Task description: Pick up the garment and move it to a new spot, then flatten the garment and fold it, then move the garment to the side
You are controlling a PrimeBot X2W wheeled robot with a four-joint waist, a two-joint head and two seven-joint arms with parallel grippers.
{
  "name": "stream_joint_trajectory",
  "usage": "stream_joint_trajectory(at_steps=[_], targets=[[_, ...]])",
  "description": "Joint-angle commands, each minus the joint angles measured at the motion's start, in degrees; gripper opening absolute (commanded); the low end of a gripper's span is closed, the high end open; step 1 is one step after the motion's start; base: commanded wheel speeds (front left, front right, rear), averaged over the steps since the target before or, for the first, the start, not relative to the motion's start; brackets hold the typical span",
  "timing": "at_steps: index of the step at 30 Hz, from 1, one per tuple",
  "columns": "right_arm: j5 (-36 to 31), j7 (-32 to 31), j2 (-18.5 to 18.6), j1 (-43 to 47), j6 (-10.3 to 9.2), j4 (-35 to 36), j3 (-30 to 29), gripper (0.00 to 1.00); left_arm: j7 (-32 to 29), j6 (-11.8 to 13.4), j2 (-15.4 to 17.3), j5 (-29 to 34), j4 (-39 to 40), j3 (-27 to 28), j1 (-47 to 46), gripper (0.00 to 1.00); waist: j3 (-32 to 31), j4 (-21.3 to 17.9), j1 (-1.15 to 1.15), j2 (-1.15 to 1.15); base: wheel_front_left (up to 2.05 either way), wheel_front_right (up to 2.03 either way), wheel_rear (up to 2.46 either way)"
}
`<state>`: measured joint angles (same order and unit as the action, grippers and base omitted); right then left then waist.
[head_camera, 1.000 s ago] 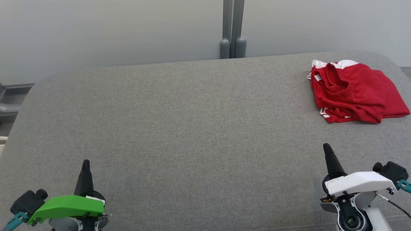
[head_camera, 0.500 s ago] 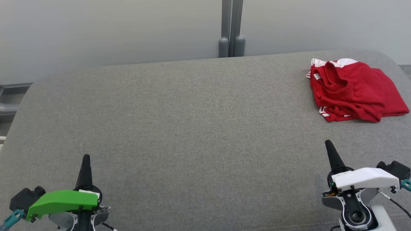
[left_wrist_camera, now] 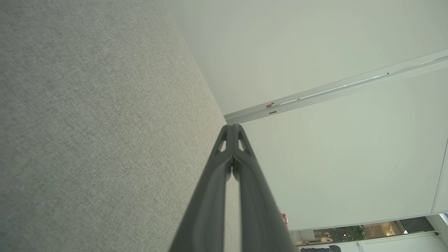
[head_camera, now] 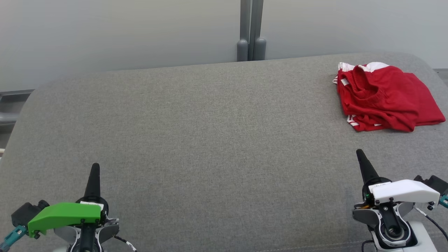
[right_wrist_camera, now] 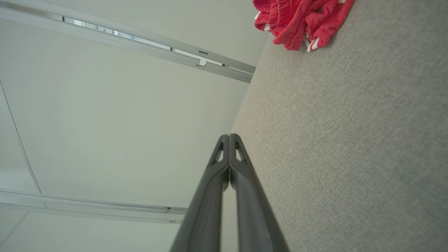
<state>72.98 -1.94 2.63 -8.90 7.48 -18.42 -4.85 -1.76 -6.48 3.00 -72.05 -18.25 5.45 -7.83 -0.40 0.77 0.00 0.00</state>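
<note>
The garment (head_camera: pixel 385 98), a red piece with white trim, is lying at the far right corner of the grey padded surface (head_camera: pixel 210 122), close to its rounded edge. It is being seen as a loose, layered bundle rather than a flat sheet: a ribbed neckline is showing on top, and striped edges are poking out along the near side. Nothing is touching it or resting on it.

The right gripper (head_camera: pixel 360 154) is being held low over the surface at the near right, well apart from the garment and on its near side, with its tips pointing roughly toward the bundle. In the right wrist view its two dark fingers (right_wrist_camera: pixel 213 196) are being pressed tip to tip, with nothing between them. The left gripper (head_camera: pixel 94 167) is being held at the near left, far across the surface from the garment. In the left wrist view its fingers (left_wrist_camera: pixel 210 196) are likewise being kept together and are carrying nothing.

Both arms are sitting in a symmetrical near-edge pose that is keeping the broad middle of the surface unobstructed, and this is being judged a rest or ready stance. The garment's layered shape and side position are being read as consistent with folding and setting aside already done, though a rumpled starting heap cannot be ruled out.

Behind the surface, a plain pale wall with a grey post (head_camera: pixel 250 31) is being noted.
</note>
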Motion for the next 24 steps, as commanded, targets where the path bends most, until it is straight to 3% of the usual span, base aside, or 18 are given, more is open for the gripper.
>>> stream_joint_trajectory(at_steps=[1, 24], targets=[[1.32, -0.31, 0.31, -1.27, 0.03, 0.07, -0.31, 0.0, -0.28, -0.27, 0.16, -1.57, 0.18, 0.27, -1.6, 0.0, 0.03, -0.02, 0.0, 0.0, 0.0, 0.0, 0.0], [12.63, -3.18, 0.35, -2.48, 0.02, -0.82, -1.96, 0.0, -3.31, -0.84, -0.03, -13.52, -1.49, 0.91, -4.11, 0.0, 0.59, -0.48, 0.0, 0.0, 0.0, 0.0, 0.0]])
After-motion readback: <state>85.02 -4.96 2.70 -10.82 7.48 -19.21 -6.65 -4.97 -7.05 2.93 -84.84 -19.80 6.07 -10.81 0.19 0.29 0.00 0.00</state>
